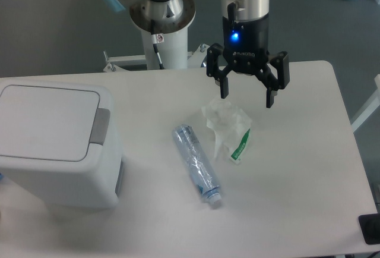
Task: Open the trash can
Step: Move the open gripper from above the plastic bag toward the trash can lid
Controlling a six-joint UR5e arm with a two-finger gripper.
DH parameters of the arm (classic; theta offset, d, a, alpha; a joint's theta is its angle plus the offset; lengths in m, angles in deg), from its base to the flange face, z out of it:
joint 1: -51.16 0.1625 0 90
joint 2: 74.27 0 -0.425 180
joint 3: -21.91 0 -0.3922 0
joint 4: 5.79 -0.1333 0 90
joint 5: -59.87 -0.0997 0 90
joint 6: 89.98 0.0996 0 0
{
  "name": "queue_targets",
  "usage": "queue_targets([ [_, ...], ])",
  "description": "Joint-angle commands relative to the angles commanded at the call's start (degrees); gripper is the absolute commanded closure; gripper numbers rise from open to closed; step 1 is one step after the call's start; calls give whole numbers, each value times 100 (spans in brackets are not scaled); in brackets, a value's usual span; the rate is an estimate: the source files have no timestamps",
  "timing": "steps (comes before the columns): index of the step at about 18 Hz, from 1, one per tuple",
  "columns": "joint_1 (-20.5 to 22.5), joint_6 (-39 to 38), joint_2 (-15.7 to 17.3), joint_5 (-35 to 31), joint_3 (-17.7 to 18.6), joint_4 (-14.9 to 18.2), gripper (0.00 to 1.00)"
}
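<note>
Gripper (247, 98): hangs above the table near its far edge, toward 12 o'clock of the scene; fingers spread wide, grasping nothing; blue light lit on the black body.
Trash can (56, 145): at 9 o'clock, on the left end of the table, well apart from the gripper; boxy, white, rounded corners.
Lid (47, 121): down flat, closed.
Push-tab (100, 126): grey, on the lid's right edge, facing the middle of the table.
Table (297, 181): white, rounded corner at 1 o'clock beyond the gripper; right edge running toward 4 o'clock.
Crumpled wrapper (228, 126): clear plastic with a green-and-white printed strip, just below the open fingers, near the table's centre; touching nothing else as far as can be told.
Bottle (196, 164): clear plastic, crushed, lying on its side, cap end toward 5 o'clock; just left of the wrapper, between it and the trash can, apart from both.
In the way: nothing; bottle and wrapper lie to the 6 o'clock side of the line from gripper to push-tab, both low on the tabletop.
Arm base (163, 26): white pedestal at 11 o'clock, behind the table's far edge.
Open room: bare tabletop at 3 to 5 o'clock; strip of bare surface between trash can and bottle.
Dark object (369, 228): at 4 o'clock by the table's right edge, cut off by the frame; kind cannot be told.
</note>
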Motion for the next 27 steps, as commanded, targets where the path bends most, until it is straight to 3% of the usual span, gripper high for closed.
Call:
queue_targets([
  [5, -9, 184, 158, 9, 158, -35, 0],
  [13, -158, -245, 141, 88, 158, -17, 0],
  [21, -650, -2608, -123, 255, 44, -35, 0],
  [27, -852, -3910, -131, 905, 18, -35, 0],
])
